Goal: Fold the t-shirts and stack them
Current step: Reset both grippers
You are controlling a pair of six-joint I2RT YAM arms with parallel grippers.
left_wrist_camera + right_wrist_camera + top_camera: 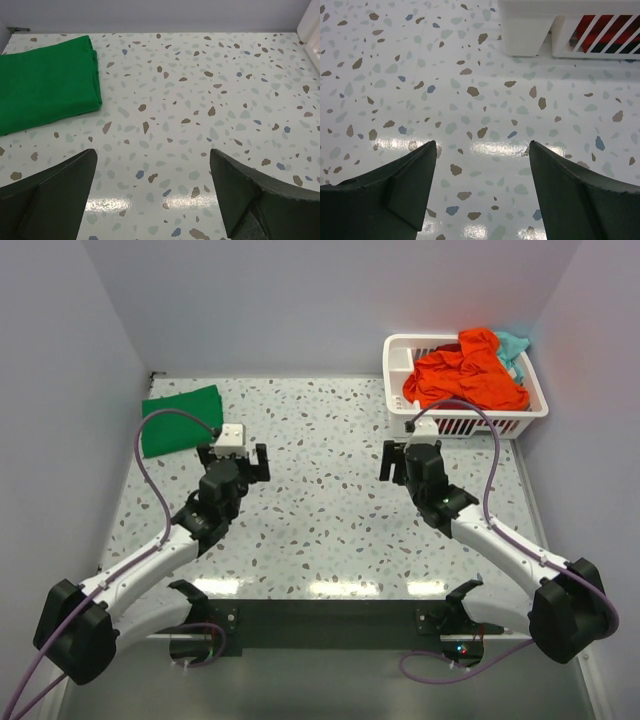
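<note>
sitting at the table's [330,510] far right, the basket [398,360] held a heaped orange shirt [465,375], with a teal shirt [513,344] poking out behind it, seemingly lying under the heap. the green shirt [181,420] lay folded flat at the far left corner. the left gripper [152,152] hovered spread wide and empty, with the green shirt near, ahead and to its left. the right gripper [482,145], also parted and empty, hung just short of the basket's near wall, apart from it.
</note>
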